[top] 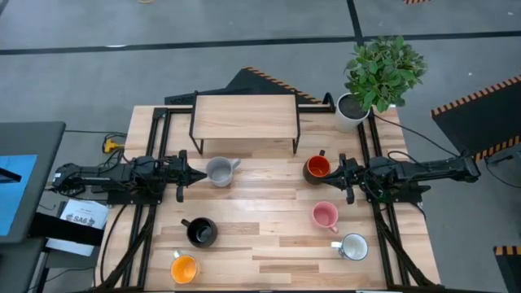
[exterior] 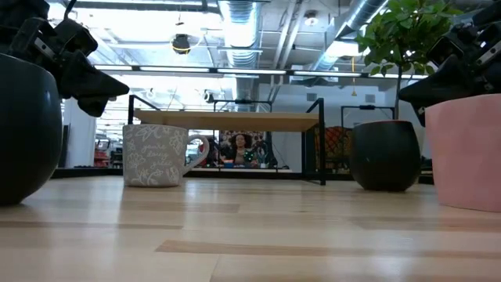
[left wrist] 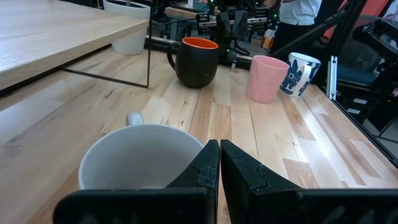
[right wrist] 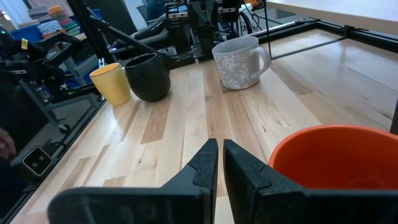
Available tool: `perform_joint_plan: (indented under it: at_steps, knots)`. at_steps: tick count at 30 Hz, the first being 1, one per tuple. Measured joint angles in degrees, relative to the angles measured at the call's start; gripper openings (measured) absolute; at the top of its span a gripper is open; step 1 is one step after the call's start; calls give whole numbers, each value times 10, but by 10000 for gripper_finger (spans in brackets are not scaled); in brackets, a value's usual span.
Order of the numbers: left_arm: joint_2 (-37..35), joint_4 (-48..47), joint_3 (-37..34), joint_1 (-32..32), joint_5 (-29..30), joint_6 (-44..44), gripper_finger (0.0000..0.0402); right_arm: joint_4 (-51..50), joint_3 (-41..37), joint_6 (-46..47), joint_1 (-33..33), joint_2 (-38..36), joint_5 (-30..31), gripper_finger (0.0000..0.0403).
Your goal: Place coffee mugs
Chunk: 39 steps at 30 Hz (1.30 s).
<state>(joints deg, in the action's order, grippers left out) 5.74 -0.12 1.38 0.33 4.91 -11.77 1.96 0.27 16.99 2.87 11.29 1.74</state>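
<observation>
Closest to my left wrist camera, the grey ceramic mug (left wrist: 140,155) sits open-mouthed just ahead of my left gripper (left wrist: 219,163), whose jaws are pressed together and hold nothing. From above, that mug (top: 220,170) stands on the pale wooden table (top: 269,236) in front of the low wooden shelf on black metal legs (top: 245,115).

Across the table, my right gripper (right wrist: 220,162) is likewise closed and empty, its tips just beside the rim of the dark mug with the red-orange interior (right wrist: 339,165). Nearer the front edge stand the pink mug (top: 325,216), the white mug with a blue pattern (top: 353,247), the black mug (top: 201,233) and the yellow-orange mug (top: 184,268), all upright and well apart. At the far right corner is the white pot holding a green leafy plant (top: 352,111).

No mug is on the shelf yet, so I judge the placing barely begun. With both pairs of jaws shut this close to a rim, any advance could shove a mug or tip it; each must part its jaws first. Ceramic is slick, so a grip on the thin rim may slip.
</observation>
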Motion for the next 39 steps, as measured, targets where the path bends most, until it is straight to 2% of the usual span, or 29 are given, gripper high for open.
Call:
perform_joint_plan:
  at_steps: [36, 39]
  knots:
    - [0, 2, 0, 0, 5, 2, 0, 0, 0, 0, 0, 0, 0, 54]
    - [1, 65, -2, 0, 5, -2, 0, 0, 0, 0, 0, 0, 0, 54]
